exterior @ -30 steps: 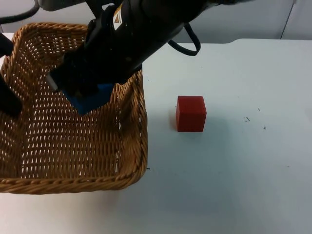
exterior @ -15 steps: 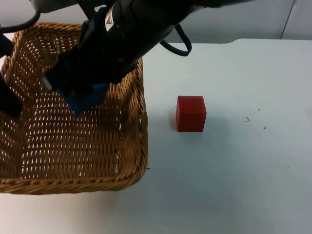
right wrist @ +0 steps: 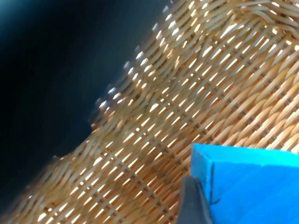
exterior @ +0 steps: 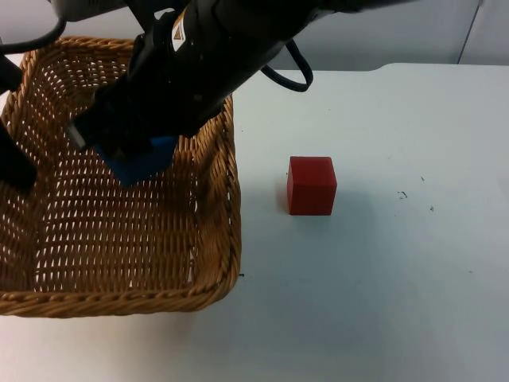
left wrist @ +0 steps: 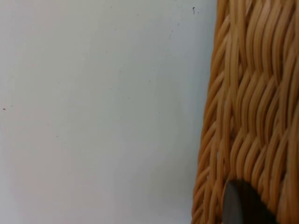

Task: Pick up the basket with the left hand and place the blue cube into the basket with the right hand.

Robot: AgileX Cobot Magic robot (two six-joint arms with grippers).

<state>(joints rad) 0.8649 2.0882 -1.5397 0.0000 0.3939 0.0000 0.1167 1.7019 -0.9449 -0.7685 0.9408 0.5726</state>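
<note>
A woven wicker basket (exterior: 215, 239) takes up the left side of the top view. My left gripper (exterior: 14, 163) is shut on its left rim; in the left wrist view a black fingertip (left wrist: 240, 205) presses against the basket's wall (left wrist: 252, 107). My right gripper (exterior: 131, 157) hangs over the basket's inside, shut on the blue cube (exterior: 145, 163). In the right wrist view the blue cube (right wrist: 252, 184) sits against a fingertip (right wrist: 194, 203), above the woven floor (right wrist: 154, 140). I cannot tell whether the cube touches the floor.
A red cube (exterior: 311, 185) stands on the white table (exterior: 382, 278) to the right of the basket, a short way from its right rim. The right arm (exterior: 215, 56) crosses over the basket's far right corner.
The right gripper has carried the blue cube a little to the left, further over the basket's inside. Over the last half second nothing has moved.
</note>
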